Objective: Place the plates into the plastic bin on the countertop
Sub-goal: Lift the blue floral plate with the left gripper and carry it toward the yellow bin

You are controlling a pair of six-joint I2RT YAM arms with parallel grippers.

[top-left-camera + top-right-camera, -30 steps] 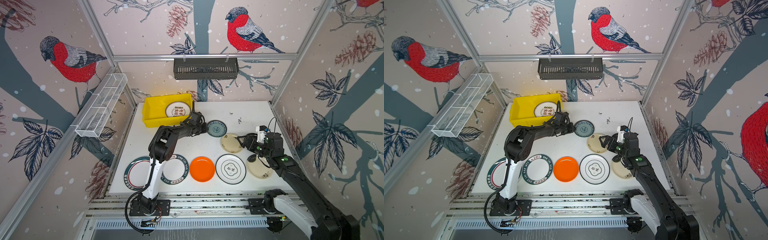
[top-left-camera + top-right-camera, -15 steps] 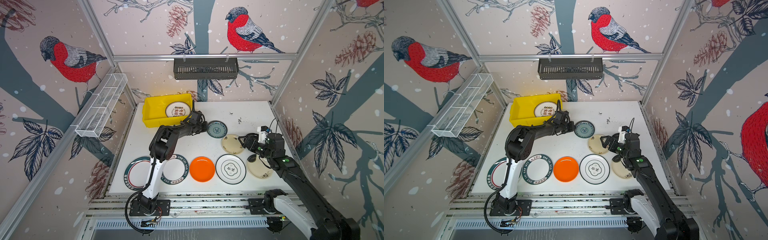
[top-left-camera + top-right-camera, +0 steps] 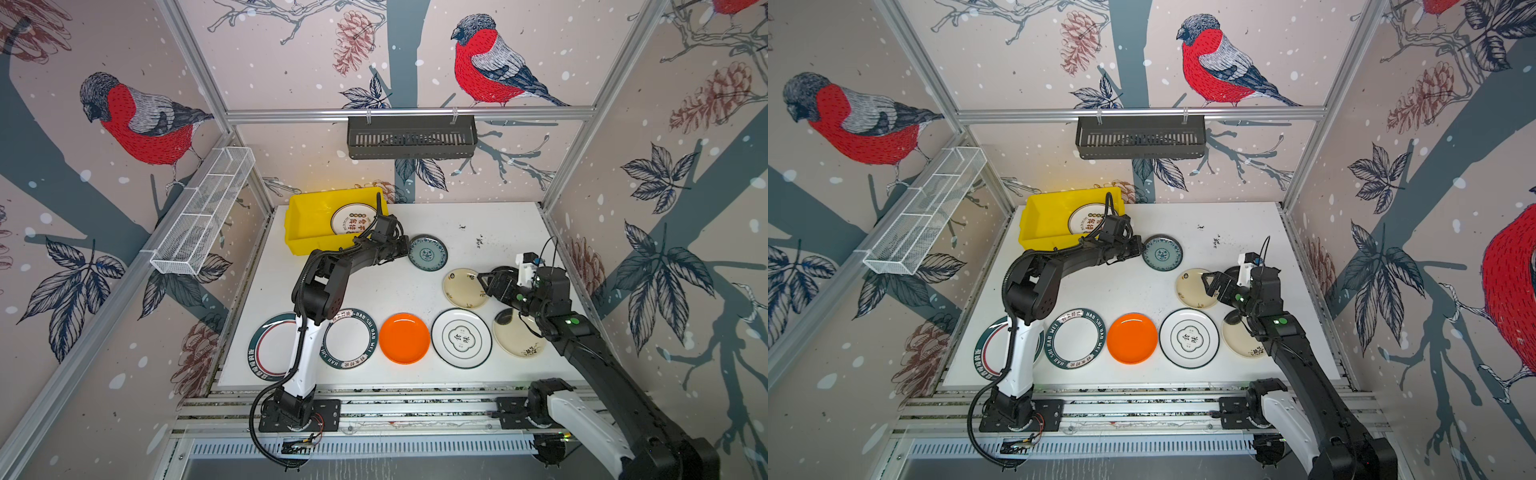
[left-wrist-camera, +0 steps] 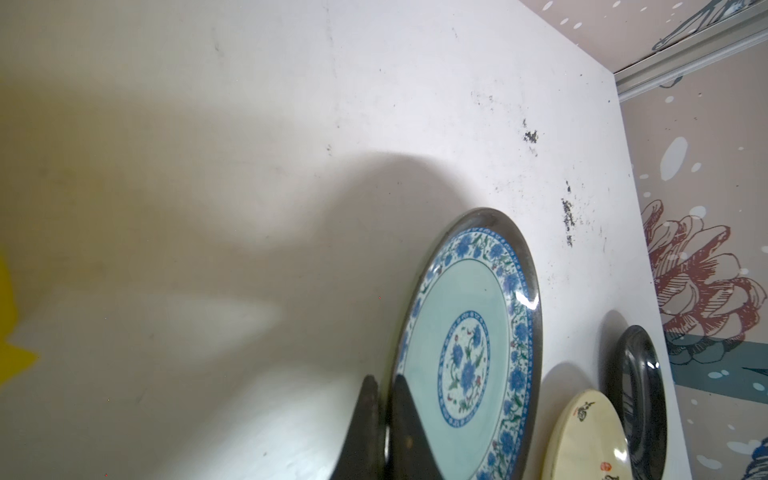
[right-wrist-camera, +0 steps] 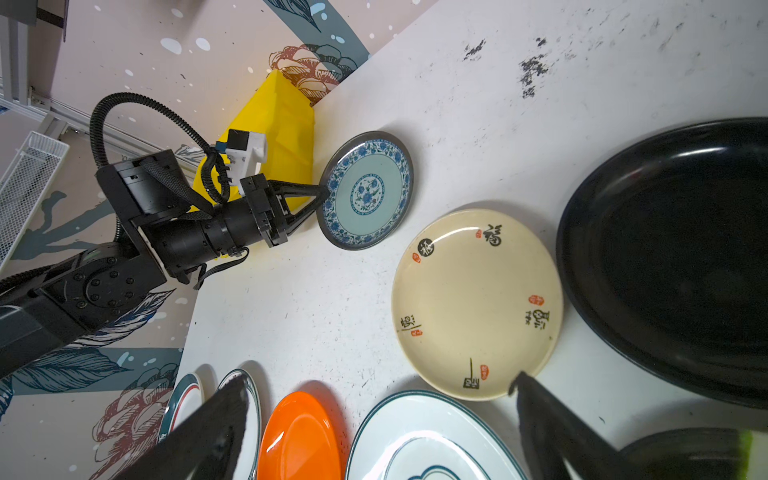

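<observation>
My left gripper [image 3: 406, 249] [image 4: 384, 378] is shut on the rim of the teal patterned plate [image 3: 428, 252] [image 3: 1162, 252] [image 4: 465, 353] [image 5: 365, 191], which looks tilted up at the held edge, just right of the yellow plastic bin [image 3: 307, 224] [image 3: 1042, 224]. One white plate [image 3: 353, 218] lies inside the bin. My right gripper [image 3: 484, 280] [image 5: 380, 380] stands open and empty over the right edge of a cream plate [image 3: 463, 289] [image 5: 473, 303]. A black plate [image 5: 673, 257] lies beside that, mostly hidden under the arm in both top views.
Along the front of the white countertop [image 3: 374, 282] lie two green-rimmed plates [image 3: 350, 338] [image 3: 266, 347], an orange plate [image 3: 404, 338], a white plate with characters [image 3: 461, 338] and another cream plate [image 3: 517, 340]. A black basket [image 3: 411, 137] and a wire basket [image 3: 203, 212] hang on the walls.
The left gripper's jaws have closed fully on the teal plate's rim, and the plate has shifted slightly toward the bin. The right gripper has stayed open and barely moved.
</observation>
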